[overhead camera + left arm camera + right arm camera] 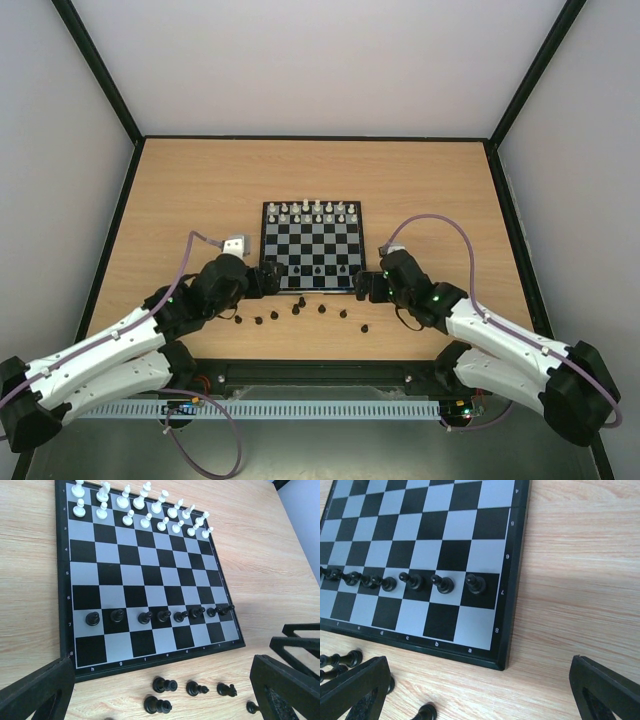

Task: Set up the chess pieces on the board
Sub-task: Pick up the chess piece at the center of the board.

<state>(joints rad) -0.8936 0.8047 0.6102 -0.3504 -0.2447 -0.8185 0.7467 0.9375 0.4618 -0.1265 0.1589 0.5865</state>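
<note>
The board (pixel 312 245) lies in the middle of the counter (pixel 180 200), square to the arms. Its far two rows are filled with the white pieces (pixel 145 521), and the black pawns (pixel 145 617) stand in one line on the second row from the near edge. The row nearest the arms (pixel 143 643) is bare. The other black pieces (pixel 164 684) are scattered on the counter just in front of the board's near border, standing upright. The left gripper (pixel 266 279) sits low at the near left corner of the board and the right gripper (pixel 361 285) at the near right corner; both have their jaws spread wide and hold nothing. The step in hand looks like filling black's back row. The next move likely calls for one gripper to drop onto a loose piece, pinch it narrowly without nudging its neighbours, lift it and set it down behind the pawns without toppling them.
</note>
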